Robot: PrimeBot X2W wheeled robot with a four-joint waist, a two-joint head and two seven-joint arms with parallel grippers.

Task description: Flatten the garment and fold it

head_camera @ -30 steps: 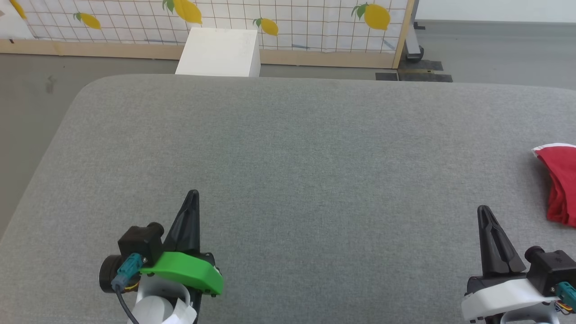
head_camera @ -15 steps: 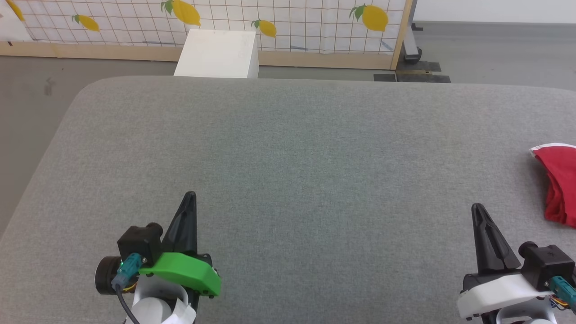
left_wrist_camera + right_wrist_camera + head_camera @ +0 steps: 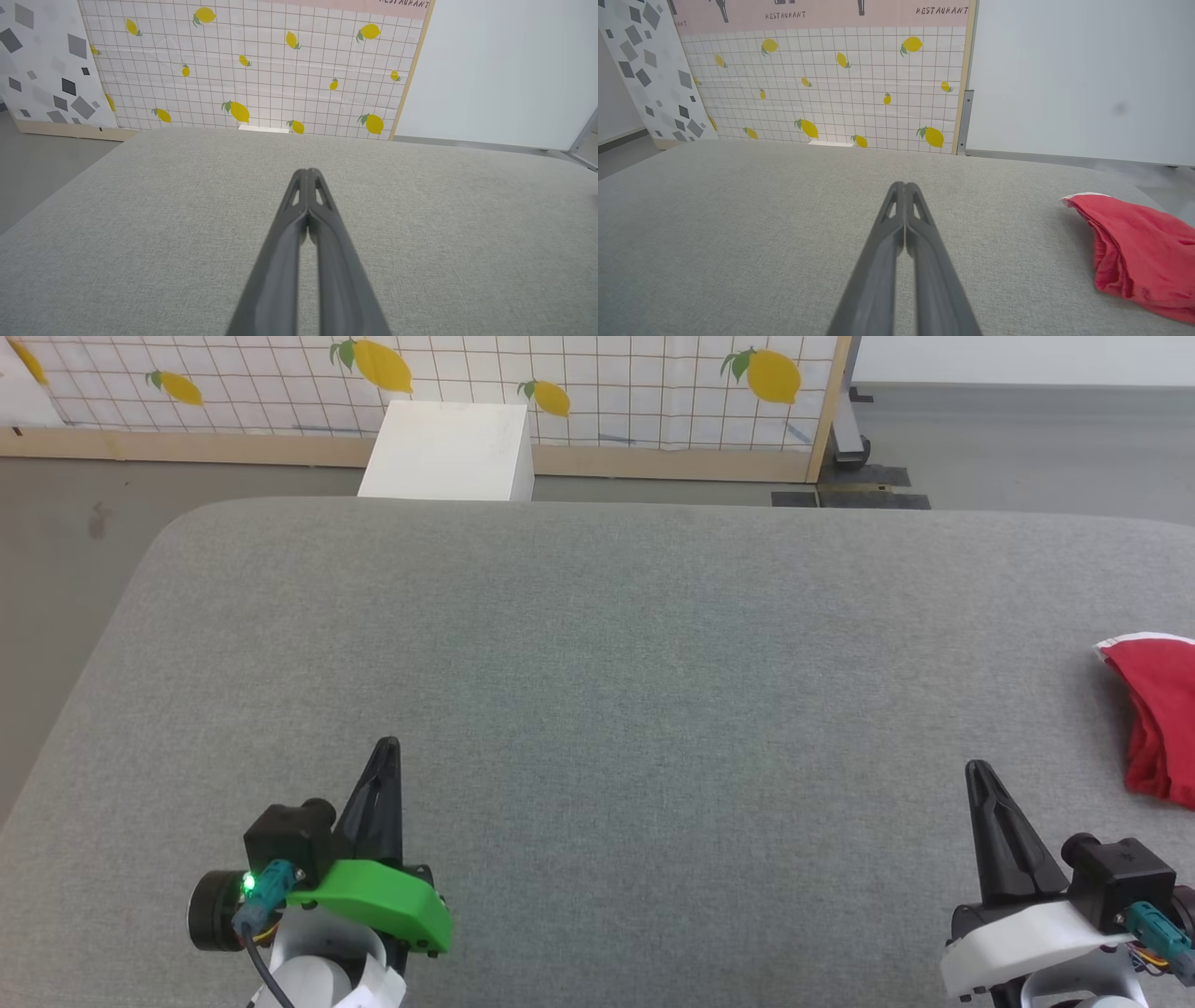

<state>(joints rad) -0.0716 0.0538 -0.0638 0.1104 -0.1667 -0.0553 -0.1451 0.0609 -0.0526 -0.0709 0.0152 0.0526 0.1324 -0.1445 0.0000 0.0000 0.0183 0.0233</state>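
Note:
The garment [image 3: 1158, 719] is a bunched heap of bright red fabric with a thin white trim, lying at the right edge of the grey padded table; most of it runs out of the head view. In the right wrist view the garment [image 3: 1139, 247] sits to the right of the fingers, apart from them. My right gripper [image 3: 976, 770] is shut and empty at the lower right, a short way left of the red cloth. My left gripper [image 3: 387, 747] is shut and empty at the lower left, far from it. Both pairs of fingertips meet in the wrist views, left gripper [image 3: 307, 173] and right gripper [image 3: 904, 186].
The grey padded table [image 3: 597, 644] spans the scene, with rounded far corners. Behind its far edge stands a white box [image 3: 448, 448] against a lemon-patterned grid panel [image 3: 597, 373]. Grey floor lies to the left and at the back right.
The head camera has tilted a little, so the whole scene has shifted slightly. Both grippers sit a bit further left in the picture. The garment has not moved on the table.

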